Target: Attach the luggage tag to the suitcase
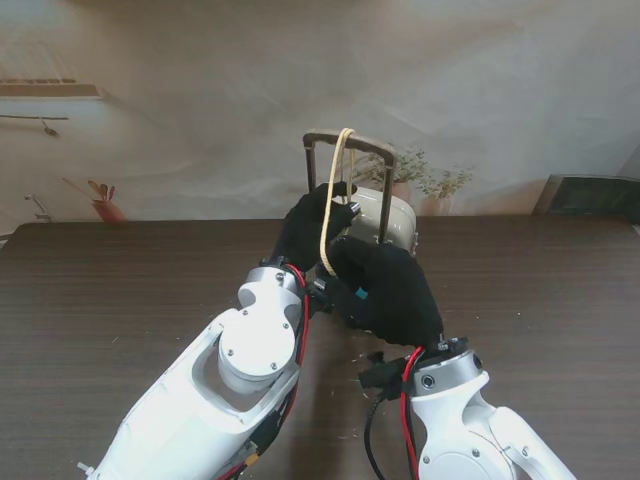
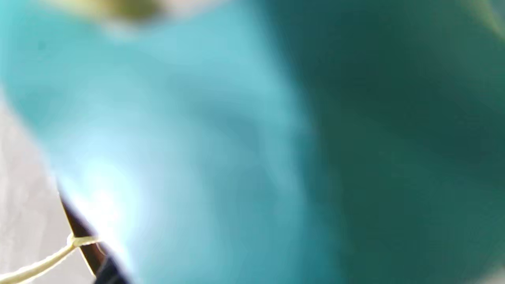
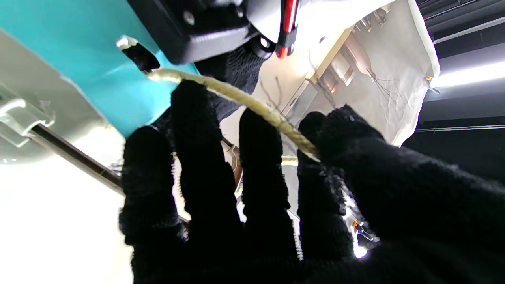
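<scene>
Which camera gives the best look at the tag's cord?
The stand view: the cord shows whole there, looped over the suitcase handle and running down between both hands. The right wrist view shows a short stretch pinched in the right hand by the teal tag. The left wrist view shows only a blurred knotted bit at the edge.

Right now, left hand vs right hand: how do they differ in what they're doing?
The left hand reaches farther from me, up by the suitcase and its handle; the right hand sits nearer to me. The right hand pinches the cord between thumb and finger, while the left wrist view is filled by the blurred teal tag, so its grip cannot be told. Both wear black gloves.
</scene>
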Controlling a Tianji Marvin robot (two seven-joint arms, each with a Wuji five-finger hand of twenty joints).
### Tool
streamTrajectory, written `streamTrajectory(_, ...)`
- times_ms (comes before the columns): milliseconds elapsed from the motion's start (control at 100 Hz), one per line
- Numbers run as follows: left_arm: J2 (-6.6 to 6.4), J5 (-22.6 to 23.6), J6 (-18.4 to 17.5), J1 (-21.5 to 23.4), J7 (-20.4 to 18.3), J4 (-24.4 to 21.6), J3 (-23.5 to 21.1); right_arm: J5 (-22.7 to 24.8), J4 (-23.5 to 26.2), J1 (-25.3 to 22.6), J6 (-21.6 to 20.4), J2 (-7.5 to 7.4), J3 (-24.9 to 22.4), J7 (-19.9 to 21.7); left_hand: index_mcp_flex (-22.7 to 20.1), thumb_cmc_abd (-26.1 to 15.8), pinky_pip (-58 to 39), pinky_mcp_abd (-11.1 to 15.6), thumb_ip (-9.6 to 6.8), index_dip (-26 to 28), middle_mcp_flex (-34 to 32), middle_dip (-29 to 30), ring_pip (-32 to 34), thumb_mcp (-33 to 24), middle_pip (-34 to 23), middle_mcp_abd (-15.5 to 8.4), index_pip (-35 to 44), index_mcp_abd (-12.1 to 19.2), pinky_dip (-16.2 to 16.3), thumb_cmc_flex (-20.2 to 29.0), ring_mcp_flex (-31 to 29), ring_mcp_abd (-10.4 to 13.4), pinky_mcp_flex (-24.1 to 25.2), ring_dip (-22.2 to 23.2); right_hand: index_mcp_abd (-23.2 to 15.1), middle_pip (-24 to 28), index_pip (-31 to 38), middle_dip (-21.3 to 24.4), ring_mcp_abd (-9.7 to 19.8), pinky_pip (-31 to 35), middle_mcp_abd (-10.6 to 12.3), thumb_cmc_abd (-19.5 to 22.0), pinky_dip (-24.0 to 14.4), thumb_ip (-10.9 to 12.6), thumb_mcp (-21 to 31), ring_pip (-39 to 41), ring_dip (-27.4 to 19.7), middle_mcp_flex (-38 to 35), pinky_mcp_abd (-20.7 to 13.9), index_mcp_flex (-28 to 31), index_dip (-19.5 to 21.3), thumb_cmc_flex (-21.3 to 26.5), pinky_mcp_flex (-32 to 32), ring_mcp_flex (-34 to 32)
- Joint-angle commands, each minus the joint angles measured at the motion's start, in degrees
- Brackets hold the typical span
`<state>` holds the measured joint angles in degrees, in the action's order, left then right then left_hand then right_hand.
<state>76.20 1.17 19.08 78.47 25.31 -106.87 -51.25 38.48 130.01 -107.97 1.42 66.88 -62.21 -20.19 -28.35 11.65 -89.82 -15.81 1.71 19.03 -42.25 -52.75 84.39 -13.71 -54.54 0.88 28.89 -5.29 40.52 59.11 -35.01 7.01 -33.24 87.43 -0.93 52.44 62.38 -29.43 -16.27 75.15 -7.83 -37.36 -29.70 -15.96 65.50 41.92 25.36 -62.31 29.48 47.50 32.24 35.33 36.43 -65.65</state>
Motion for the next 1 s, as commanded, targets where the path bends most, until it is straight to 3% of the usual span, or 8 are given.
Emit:
streamTrajectory(0, 0.96, -1.1, 0.5, -0.4, -0.1, -0.4, 0.1, 0.2, 0.3, -0.5, -0.2, -0.23, -0.1, 0.6, -0.4, 2.8, -2.1, -0.2, 1.11, 2.3, -4.8, -1.6, -0.2, 0.9, -2.2, 5.1, 3.7, 2.4, 0.0, 2.0, 1.7, 19.1, -0.6, 2.5, -3.0, 0.1, 1.5, -1.0, 1.0, 0.9, 0.9, 1.7, -0.1, -0.3, -1.4, -0.6, -0.3, -1.3, -0.3, 2.4, 0.5, 1.6, 0.1, -1.0)
streamTrajectory(70, 1.30, -3.5, -0.4, -0.4, 0.5, -0.2, 0.0, 0.2, 0.4, -0.7, -0.2, -0.24, -0.2, 0.6, 1.0, 2.1, -1.8, -0.1, 0.90, 1.7, -4.6, -1.7, -0.3, 0.9, -2.1, 5.1, 3.2, 3.6, -0.1, 2.0, 2.0, 19.1, 0.0, 2.5, -2.9, 0.1, 1.5, -1.0, 1.0, 0.9, 0.8, 1.6, -0.1, -0.3, -1.3, -0.6, -0.3, -1.3, -0.3, 2.4, 0.5, 1.7, 0.1, -1.0)
streamTrajectory(310, 1.30, -11.3, -2.2, 0.2, -0.6, -0.8, -0.6, 0.4, 0.5, -1.0, -0.5, -0.29, -0.5, 0.6, -0.5, 2.7, -0.7, -1.0, 0.68, -3.2, -4.9, -2.1, -0.1, 0.7, -1.3, 5.7, -5.7, 5.1, 1.2, 2.0, 2.5, 19.2, 1.1, 2.5, -2.9, 0.1, 1.5, -1.1, 0.9, 0.9, 0.8, 1.7, -0.1, -0.3, -1.4, -0.6, -0.3, -1.2, -0.3, 2.4, 0.6, 1.6, 0.1, -1.0)
streamTrajectory(600, 0.91, -15.8, -2.9, -0.1, -2.7, -1.4, -0.9, 0.3, 0.3, -1.0, -0.6, -0.32, -0.4, 0.8, -2.9, 3.2, -0.4, -1.1, 0.60, -5.9, -5.4, -2.1, -0.1, 0.4, -0.9, 5.9, -10.7, 5.3, 1.9, 2.4, 2.7, 19.2, 1.5, 2.5, -2.9, 0.1, 1.5, -1.0, 0.9, 0.9, 0.9, 1.7, -0.1, -0.3, -1.4, -0.6, -0.3, -1.3, -0.3, 2.4, 0.6, 1.6, 0.1, -1.0)
streamTrajectory(860, 1.14, -20.0, -2.4, -0.1, -2.6, -2.2, -1.2, 0.4, 0.3, -1.1, -0.7, -0.33, -0.5, 0.7, -6.9, 4.4, -0.6, -0.8, 0.93, 0.2, -6.1, -3.3, -0.2, 0.3, -0.5, 5.7, -1.0, 7.4, 3.0, 4.0, 2.4, 19.1, 1.3, 2.5, -3.0, 0.1, 1.5, -1.1, 0.9, 0.9, 0.9, 1.7, -0.1, -0.3, -1.4, -0.6, -0.3, -1.2, -0.3, 2.4, 0.7, 1.7, 0.1, -1.0)
streamTrajectory(990, 0.97, -21.8, -2.4, -0.1, -3.4, -2.5, -1.3, 0.5, 0.3, -1.3, -0.8, -0.37, -0.5, 0.8, -7.4, 4.5, -0.2, -0.7, 0.19, 1.0, -5.9, -3.7, -0.2, 4.1, -0.3, 5.5, 4.9, 9.3, 3.4, 6.5, 2.8, 19.2, 1.7, 2.5, -2.9, 0.1, 1.5, -1.1, 0.9, 0.9, 0.9, 1.7, -0.1, -0.3, -1.4, -0.6, -0.3, -1.3, -0.3, 2.4, 0.7, 1.7, 0.1, -1.0)
